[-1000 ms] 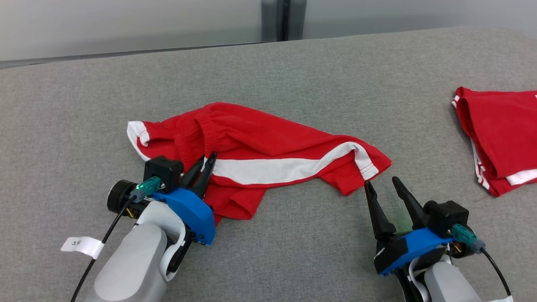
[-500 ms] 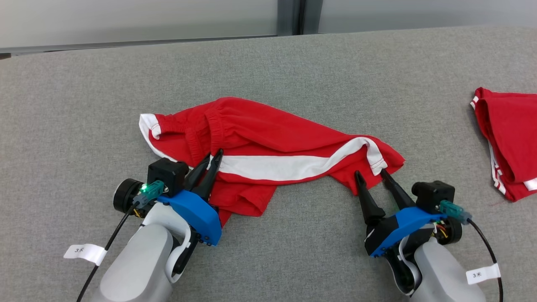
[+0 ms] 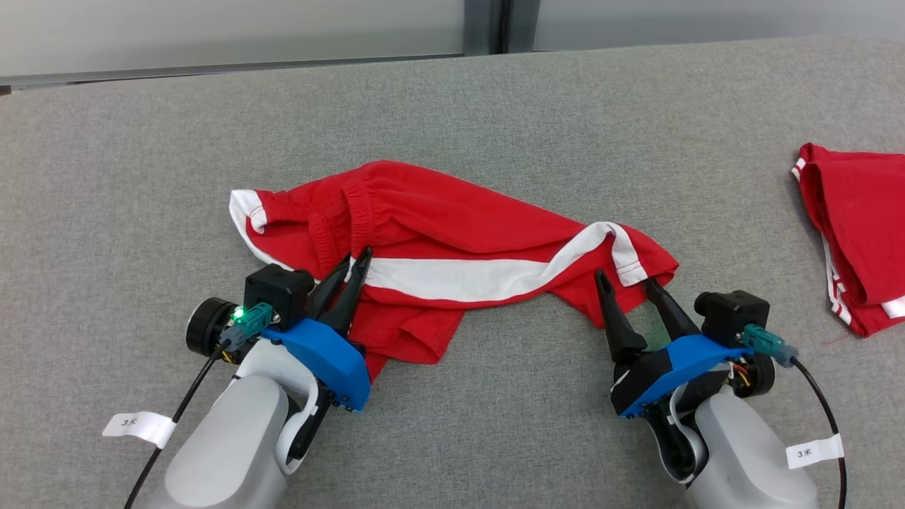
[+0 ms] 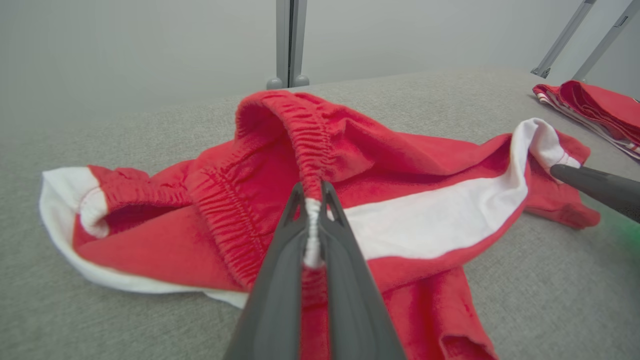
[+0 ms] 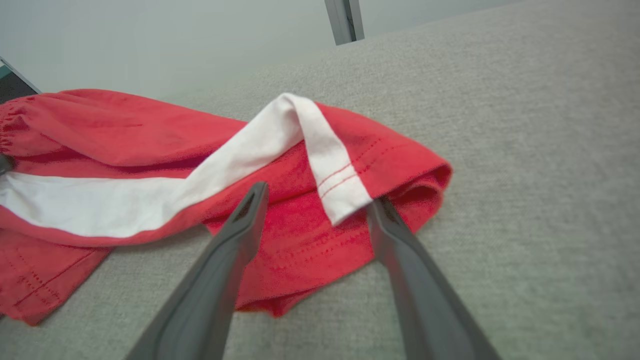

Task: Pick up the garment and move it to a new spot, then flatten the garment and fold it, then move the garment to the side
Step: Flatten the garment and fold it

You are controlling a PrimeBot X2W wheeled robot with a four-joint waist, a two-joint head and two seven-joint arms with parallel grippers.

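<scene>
Left hand [image 3: 357, 259] tight on garment [image 3: 452, 233]; right hand [image 3: 624, 279] wide.

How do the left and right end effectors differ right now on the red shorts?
The left end effector is shut, pinching the red shorts at the elastic waistband; the right end effector is open, gripping nothing.
The left end effector sits at the waistband end; the right end effector is at the leg hem, fingers straddling its white stripe.
Shared: both are low over the grey surface, pointing at the same shorts.
</scene>
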